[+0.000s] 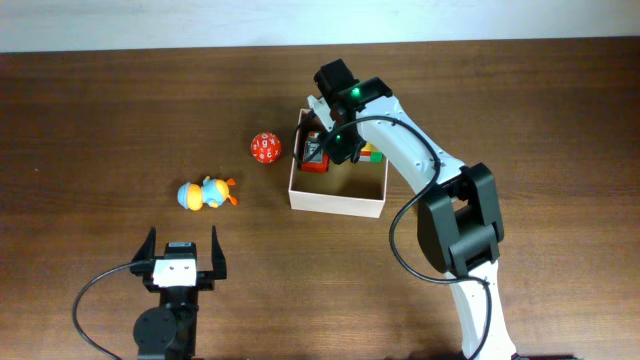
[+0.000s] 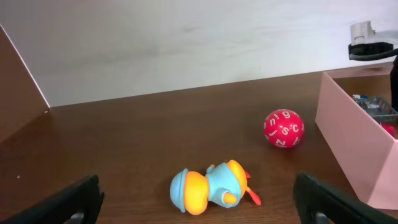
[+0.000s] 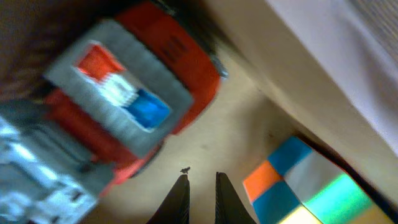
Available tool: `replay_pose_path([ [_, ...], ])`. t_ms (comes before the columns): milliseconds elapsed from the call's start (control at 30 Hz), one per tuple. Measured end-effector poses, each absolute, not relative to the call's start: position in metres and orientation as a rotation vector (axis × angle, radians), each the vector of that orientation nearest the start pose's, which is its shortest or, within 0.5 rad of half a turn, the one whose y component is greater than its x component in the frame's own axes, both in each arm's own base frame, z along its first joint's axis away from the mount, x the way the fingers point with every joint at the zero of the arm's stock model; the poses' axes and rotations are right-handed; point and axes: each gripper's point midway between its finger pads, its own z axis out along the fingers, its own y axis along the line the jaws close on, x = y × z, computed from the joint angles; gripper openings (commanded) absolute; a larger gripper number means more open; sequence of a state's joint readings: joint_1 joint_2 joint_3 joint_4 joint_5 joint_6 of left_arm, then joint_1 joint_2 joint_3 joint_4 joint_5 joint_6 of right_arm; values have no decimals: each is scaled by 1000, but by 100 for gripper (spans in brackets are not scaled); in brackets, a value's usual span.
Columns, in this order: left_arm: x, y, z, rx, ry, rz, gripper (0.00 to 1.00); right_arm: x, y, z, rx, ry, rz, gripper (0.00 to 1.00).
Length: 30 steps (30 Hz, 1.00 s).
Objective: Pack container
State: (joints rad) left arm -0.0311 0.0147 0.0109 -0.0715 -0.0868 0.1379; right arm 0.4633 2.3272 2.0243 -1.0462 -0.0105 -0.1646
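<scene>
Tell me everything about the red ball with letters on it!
The red ball is round and shiny, like hard plastic, with white letters printed all over it. It sits on the brown wooden table, close beside the outer wall of the container but with a gap between them. Only the table touches it.

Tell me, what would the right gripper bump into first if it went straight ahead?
The right gripper would probably meet the container floor, between the red toy and the colourful cube; depth is unclear.
</scene>
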Motion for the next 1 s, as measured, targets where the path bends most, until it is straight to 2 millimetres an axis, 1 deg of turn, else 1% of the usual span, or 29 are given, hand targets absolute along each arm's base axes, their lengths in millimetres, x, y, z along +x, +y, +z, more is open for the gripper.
replay_pose_path([
  [300, 246, 7, 158, 73, 1646, 153, 99, 444, 254, 52, -1035, 2719, 186, 10],
  [500, 246, 7, 158, 73, 1646, 153, 99, 441, 263, 52, -1092, 2688, 210, 9],
  [1000, 246, 7, 158, 73, 1646, 153, 99, 439, 266, 53, -1183, 2646, 215, 9],
])
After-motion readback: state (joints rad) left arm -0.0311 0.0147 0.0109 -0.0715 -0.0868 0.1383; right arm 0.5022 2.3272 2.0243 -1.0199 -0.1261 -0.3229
